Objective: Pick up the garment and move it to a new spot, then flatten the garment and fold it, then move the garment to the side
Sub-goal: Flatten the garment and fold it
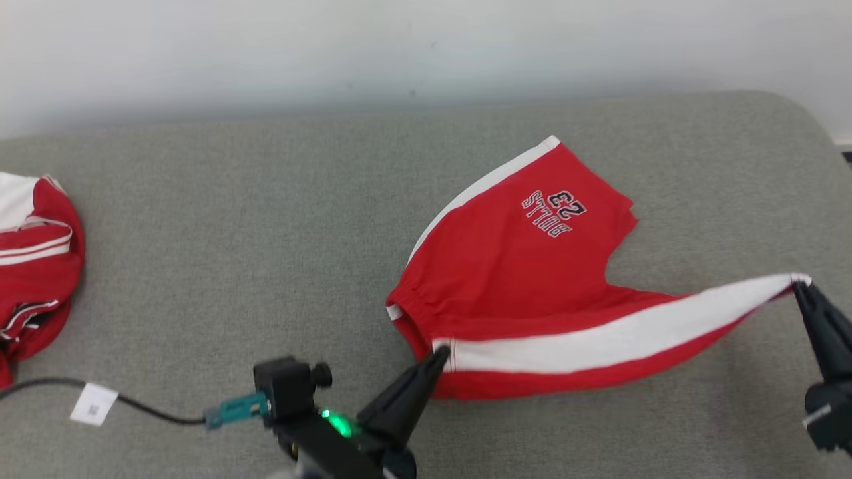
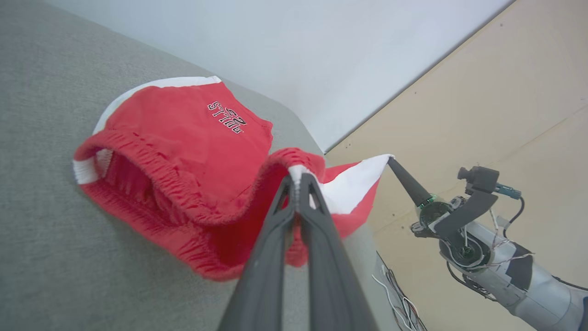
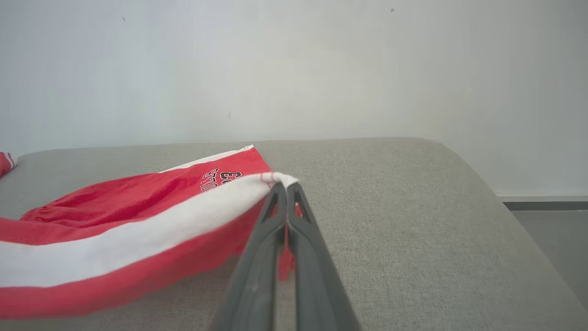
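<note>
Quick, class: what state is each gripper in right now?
Left gripper: shut on the red shorts at the waistband.
Right gripper: shut on the red shorts at a leg hem.

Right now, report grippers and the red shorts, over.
Left gripper shut on waistband of red-and-white fabric shorts. Right gripper shut on leg hem, stripe taut. Crumpled red garment far left, apart.

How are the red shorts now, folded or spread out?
Spread out, not folded: the left gripper and right gripper hold the red shorts stretched by one white-striped edge.
</note>
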